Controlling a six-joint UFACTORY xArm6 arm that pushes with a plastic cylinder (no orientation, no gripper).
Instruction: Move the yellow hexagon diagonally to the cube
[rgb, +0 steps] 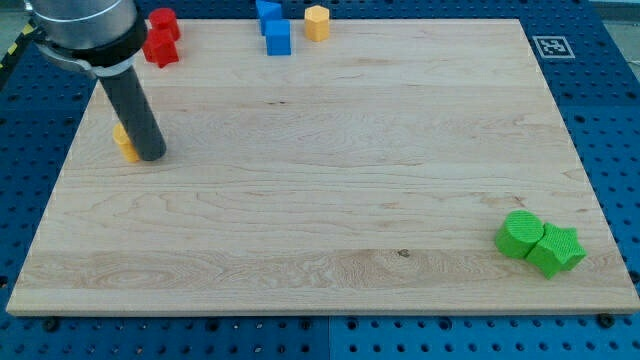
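A yellow hexagon stands at the view's top edge of the wooden board, just right of a blue cube and a second blue block behind it. My tip rests on the board at the view's left, far from the hexagon. It touches the right side of a small yellow block, which the rod partly hides.
Two red blocks sit at the view's top left corner. A green round block and a green star-shaped block touch each other at the view's bottom right. Blue pegboard surrounds the board.
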